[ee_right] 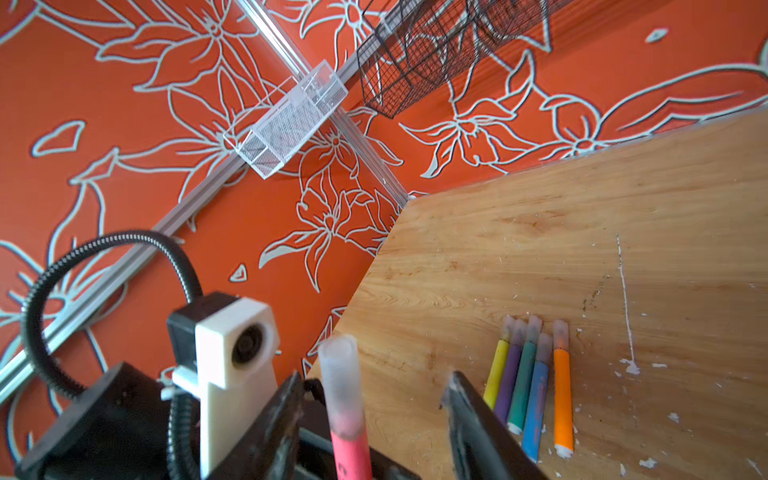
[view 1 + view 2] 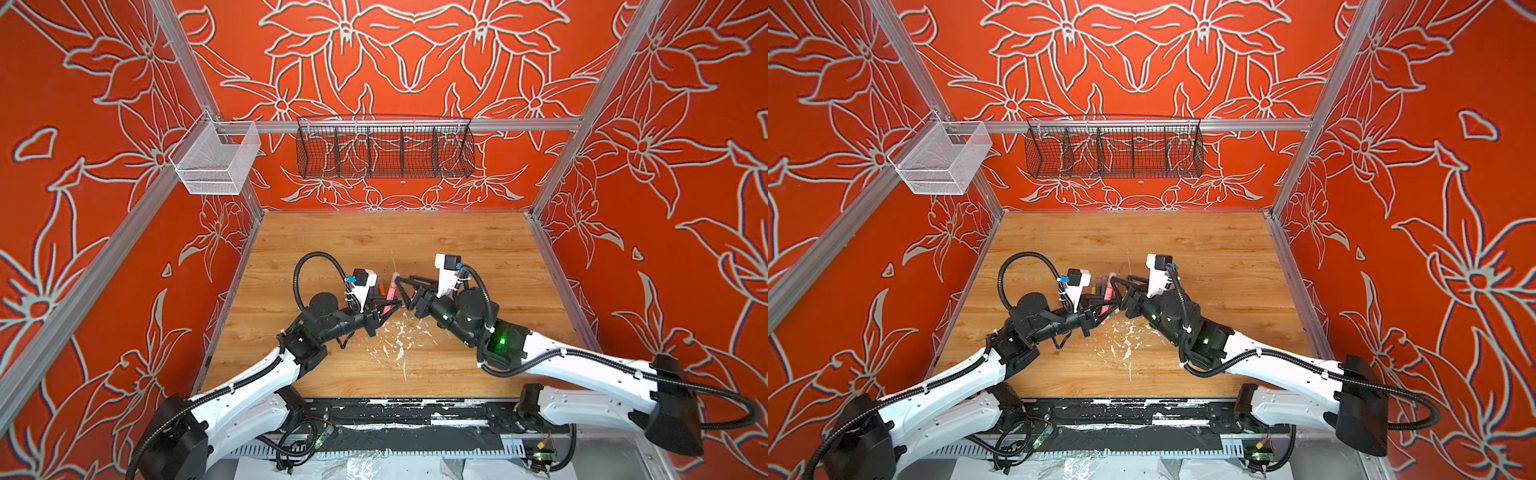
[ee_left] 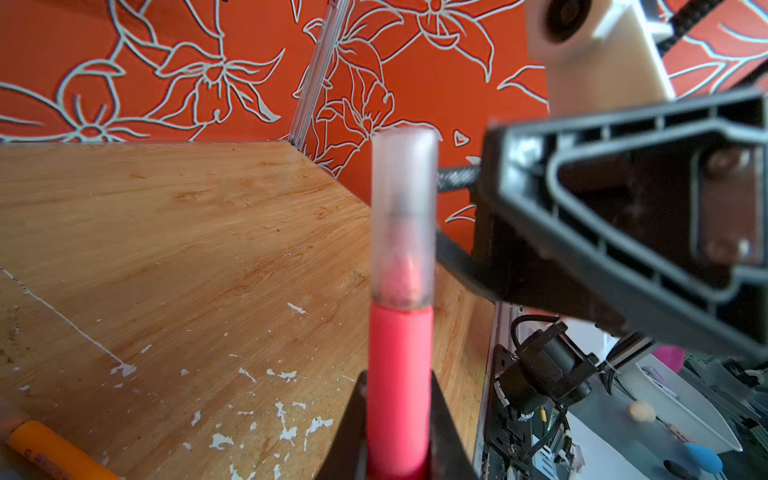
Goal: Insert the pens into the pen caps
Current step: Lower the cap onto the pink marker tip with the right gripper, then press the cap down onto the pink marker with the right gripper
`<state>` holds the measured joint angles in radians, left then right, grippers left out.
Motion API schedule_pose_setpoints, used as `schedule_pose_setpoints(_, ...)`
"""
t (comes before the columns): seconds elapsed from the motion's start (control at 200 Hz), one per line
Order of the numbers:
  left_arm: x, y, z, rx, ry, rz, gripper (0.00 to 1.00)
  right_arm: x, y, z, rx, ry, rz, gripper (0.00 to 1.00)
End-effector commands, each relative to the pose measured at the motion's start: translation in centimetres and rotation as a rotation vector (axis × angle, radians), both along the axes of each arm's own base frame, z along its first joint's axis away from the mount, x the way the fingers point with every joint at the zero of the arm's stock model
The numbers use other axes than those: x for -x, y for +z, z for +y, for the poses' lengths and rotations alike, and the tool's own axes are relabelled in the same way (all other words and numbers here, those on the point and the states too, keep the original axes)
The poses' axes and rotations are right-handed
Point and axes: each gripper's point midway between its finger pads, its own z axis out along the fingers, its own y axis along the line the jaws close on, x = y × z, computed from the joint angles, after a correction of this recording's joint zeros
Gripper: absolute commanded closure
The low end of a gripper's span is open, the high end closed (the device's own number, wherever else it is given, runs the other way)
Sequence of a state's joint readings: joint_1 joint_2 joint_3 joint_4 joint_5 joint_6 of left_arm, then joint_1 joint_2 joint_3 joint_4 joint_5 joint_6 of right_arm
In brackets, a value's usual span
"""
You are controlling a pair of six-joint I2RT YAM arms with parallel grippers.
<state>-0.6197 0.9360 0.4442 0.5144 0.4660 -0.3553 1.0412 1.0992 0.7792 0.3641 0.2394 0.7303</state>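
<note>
At the middle of the worktop (image 2: 457, 249), the left fingers (image 3: 353, 424) are clamped on the pink-red pen (image 3: 399, 365) barrel, with its clear cap (image 3: 403, 208) pointing to 12 o'clock. The right fingers (image 1: 469, 424), at 3 o'clock, stand apart just short of that cap. Expect a light, stiff, smooth pen, and take hold mid-barrel, not by the cap.

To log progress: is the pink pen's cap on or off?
On. The clear cap covers the tip of the pink pen and meets its barrel; both wrist views show this.
</note>
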Motion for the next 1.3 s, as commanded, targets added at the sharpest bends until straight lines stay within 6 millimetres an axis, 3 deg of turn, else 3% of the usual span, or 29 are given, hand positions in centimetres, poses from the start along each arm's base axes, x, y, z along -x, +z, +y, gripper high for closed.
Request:
schedule_pose_setpoints(0.0,0.4,2.1,-0.7,0.008,-0.034,-0.086,1.00,-0.1,0.5,0.3,0.037,0.038,0.012,0.39)
schedule_pose_setpoints(0.15,0.6,2.1,-0.9,-0.009,-0.039,-0.100,1.00,-1.0,1.0,1.5,0.042,0.064,0.028,0.41)
schedule_pose_setpoints(0.475,0.5,1.9,-0.9,-0.016,-0.027,-0.098,1.00,-1.5,1.1,3.4,0.073,0.103,0.043,0.67)
schedule_pose_setpoints(0.726,0.5,2.0,-0.8,-0.016,-0.023,-0.100,1.00,-1.4,1.7,2.9,0.079,0.095,0.026,0.59)
schedule_pose_setpoints(1.296,0.6,2.0,-1.0,-0.015,-0.034,-0.098,1.00,-1.9,2.7,2.7,0.084,0.070,0.002,0.65)
